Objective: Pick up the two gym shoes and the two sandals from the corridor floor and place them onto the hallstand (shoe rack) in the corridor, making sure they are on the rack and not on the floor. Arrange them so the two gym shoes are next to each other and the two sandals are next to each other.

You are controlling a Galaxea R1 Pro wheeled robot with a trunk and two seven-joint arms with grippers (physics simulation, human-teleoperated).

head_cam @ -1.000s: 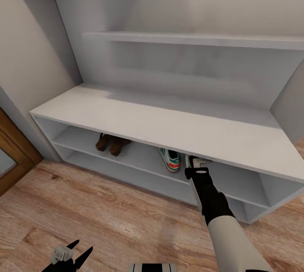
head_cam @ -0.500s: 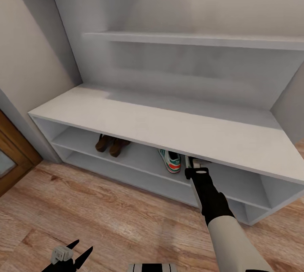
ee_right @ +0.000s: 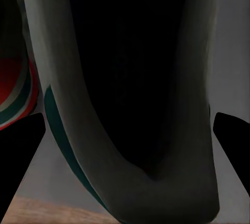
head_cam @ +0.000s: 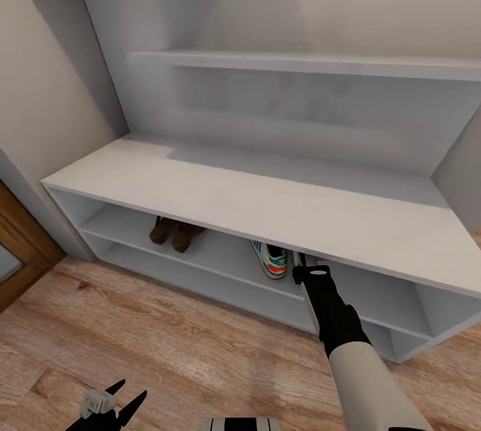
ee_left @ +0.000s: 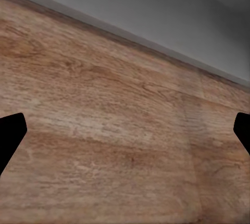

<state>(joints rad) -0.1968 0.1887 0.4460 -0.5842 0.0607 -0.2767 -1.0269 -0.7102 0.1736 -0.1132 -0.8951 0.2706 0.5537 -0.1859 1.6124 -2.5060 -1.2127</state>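
Soft even light, dim under the bench, slightly blurry renders

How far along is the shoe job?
Done: both sandals sit side by side on the hallstand's upper shelf tier, one gym shoe to their right. In hand: the right arm reaches in beside that shoe; its wrist view looks into the second gym shoe, apparently being set there, pincer fingertips wide apart. Left pincer open over the corridor floor. Left: withdraw.
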